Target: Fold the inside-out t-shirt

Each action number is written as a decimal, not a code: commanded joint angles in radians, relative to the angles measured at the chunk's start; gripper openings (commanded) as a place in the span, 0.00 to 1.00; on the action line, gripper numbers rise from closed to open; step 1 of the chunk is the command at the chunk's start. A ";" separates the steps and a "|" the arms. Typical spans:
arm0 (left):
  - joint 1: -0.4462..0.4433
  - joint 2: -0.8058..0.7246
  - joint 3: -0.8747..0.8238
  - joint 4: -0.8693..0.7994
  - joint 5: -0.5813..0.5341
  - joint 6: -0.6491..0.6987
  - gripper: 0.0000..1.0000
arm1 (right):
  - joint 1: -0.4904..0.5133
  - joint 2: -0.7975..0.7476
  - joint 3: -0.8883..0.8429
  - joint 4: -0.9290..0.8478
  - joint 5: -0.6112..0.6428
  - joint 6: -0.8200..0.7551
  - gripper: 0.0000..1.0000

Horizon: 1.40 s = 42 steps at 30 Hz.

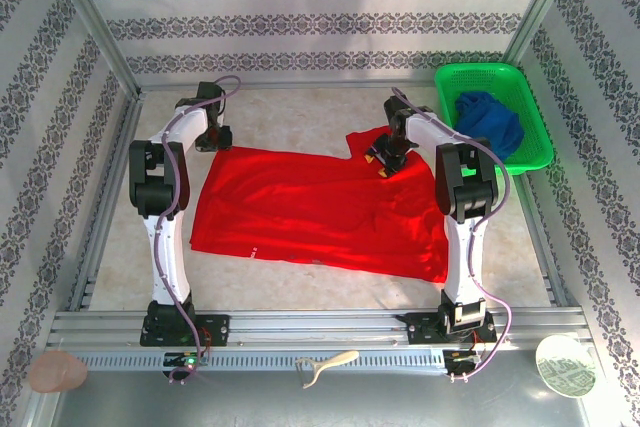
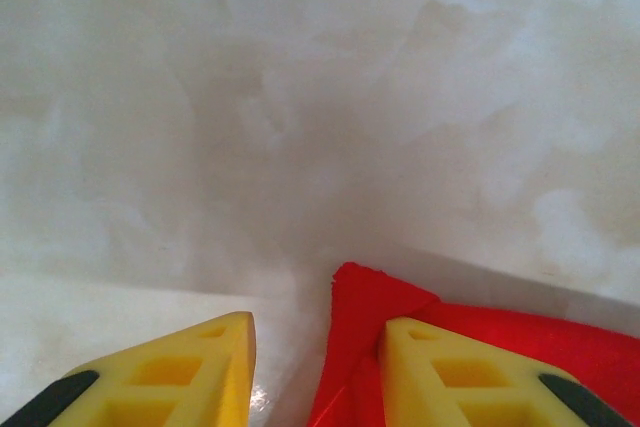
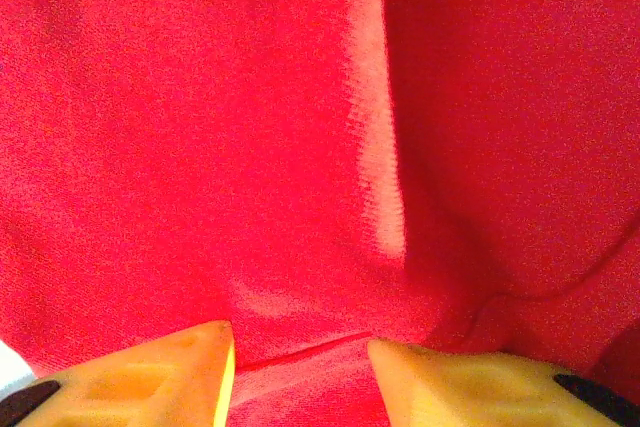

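Top external: wrinkled red t-shirt (image 1: 310, 212) flat on pale worktop (image 1: 300, 112), open room along near edge; left jaws parted at its far-left corner, right jaws parted, pressing cloth.

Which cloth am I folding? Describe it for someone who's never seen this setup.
Look at the middle of the table. The t-shirt lies spread flat there. It is large and bright red, unlike the small blue cloth bunched in the green basket at far right.

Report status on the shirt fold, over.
Left gripper open at far-left corner of t-shirt. Right gripper on the cloth, grip unclear. Green basket far right.
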 commanded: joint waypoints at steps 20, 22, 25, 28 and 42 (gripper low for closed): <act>0.062 0.004 0.038 0.064 0.201 -0.184 0.00 | -0.012 0.083 -0.068 -0.143 0.127 0.035 0.50; 0.083 -0.039 -0.021 0.127 0.265 -0.276 0.00 | -0.012 0.085 -0.065 -0.144 0.128 0.038 0.50; 0.116 -0.118 -0.164 0.300 0.372 -0.462 0.00 | -0.012 0.085 -0.062 -0.150 0.131 0.044 0.50; 0.148 -0.178 -0.321 0.488 0.419 -0.664 0.00 | -0.013 0.086 -0.061 -0.152 0.132 0.047 0.50; 0.199 -0.242 -0.550 0.941 0.358 -0.888 0.00 | -0.013 0.086 -0.064 -0.157 0.135 0.058 0.50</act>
